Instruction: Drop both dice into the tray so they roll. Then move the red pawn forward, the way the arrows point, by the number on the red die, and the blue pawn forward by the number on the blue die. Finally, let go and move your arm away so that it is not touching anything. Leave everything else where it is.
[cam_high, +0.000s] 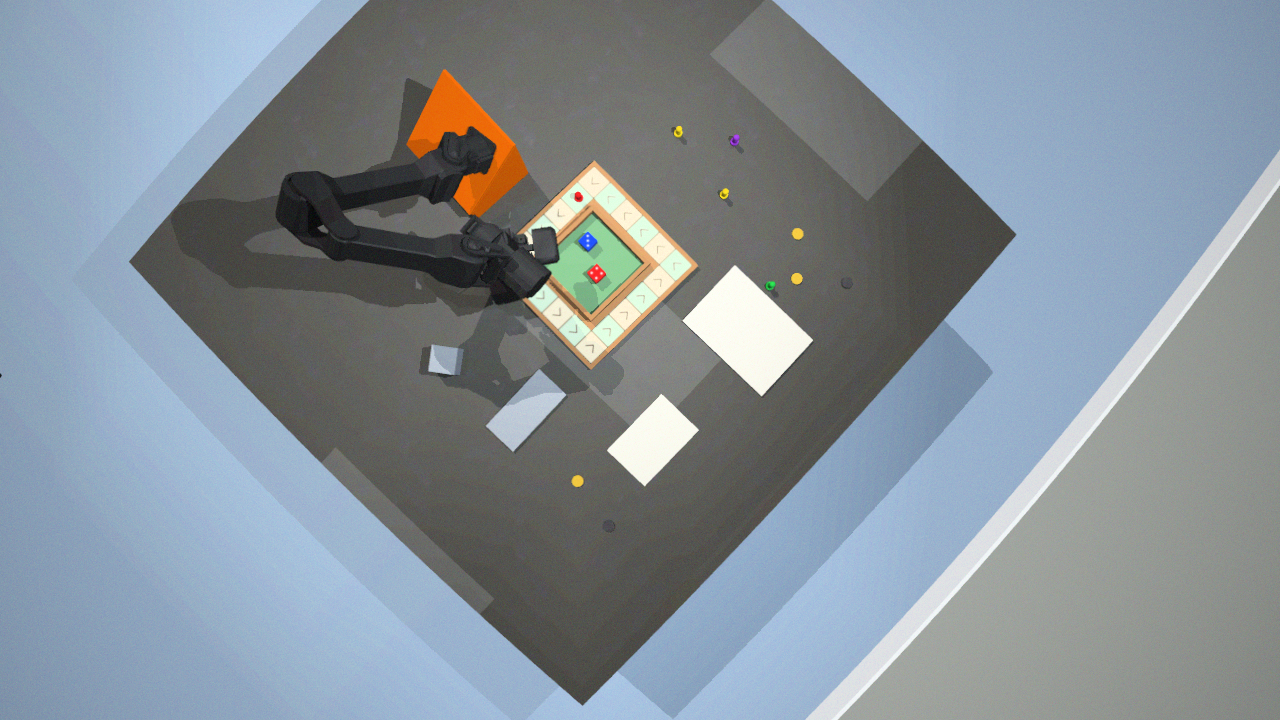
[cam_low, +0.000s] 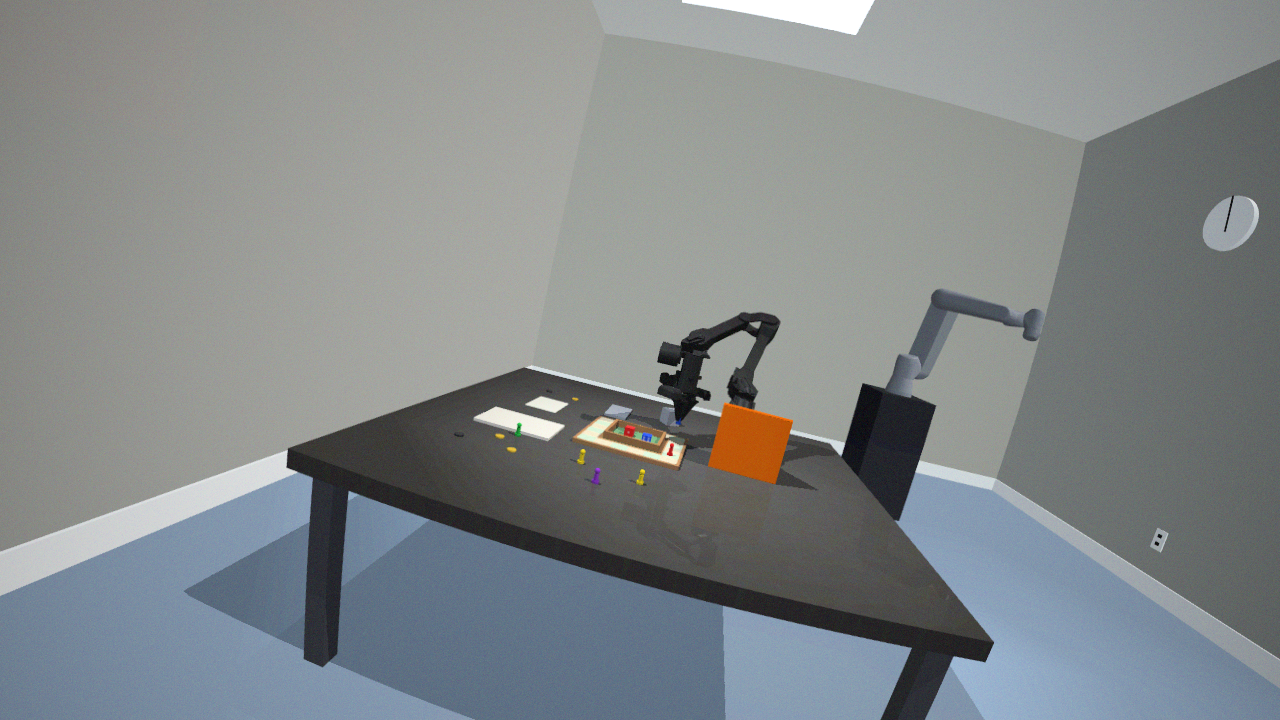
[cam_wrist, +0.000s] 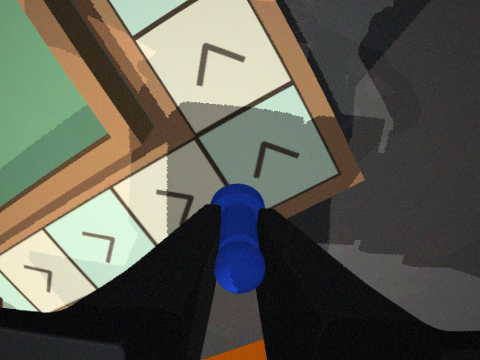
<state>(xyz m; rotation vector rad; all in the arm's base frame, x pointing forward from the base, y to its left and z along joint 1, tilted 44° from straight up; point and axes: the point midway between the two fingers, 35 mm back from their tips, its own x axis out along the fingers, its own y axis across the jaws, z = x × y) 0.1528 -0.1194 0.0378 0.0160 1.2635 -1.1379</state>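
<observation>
Wrist view: blue pawn (cam_wrist: 239, 235) (cam_low: 679, 422) pinched between fingertips of gripper (cam_wrist: 238, 222) (cam_low: 682, 420), above board's corner (cam_wrist: 350, 182).

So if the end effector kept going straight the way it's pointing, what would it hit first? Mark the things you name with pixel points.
Probably the near corner of the game board (cam_high: 660, 248) (cam_low: 626, 451) (cam_wrist: 300, 175), with the blue pawn (cam_low: 678, 422) (cam_wrist: 240, 267) in the end effector (cam_high: 508, 268) (cam_low: 682, 419) (cam_wrist: 238, 222) touching first; the gap beneath is hard to judge.
</observation>
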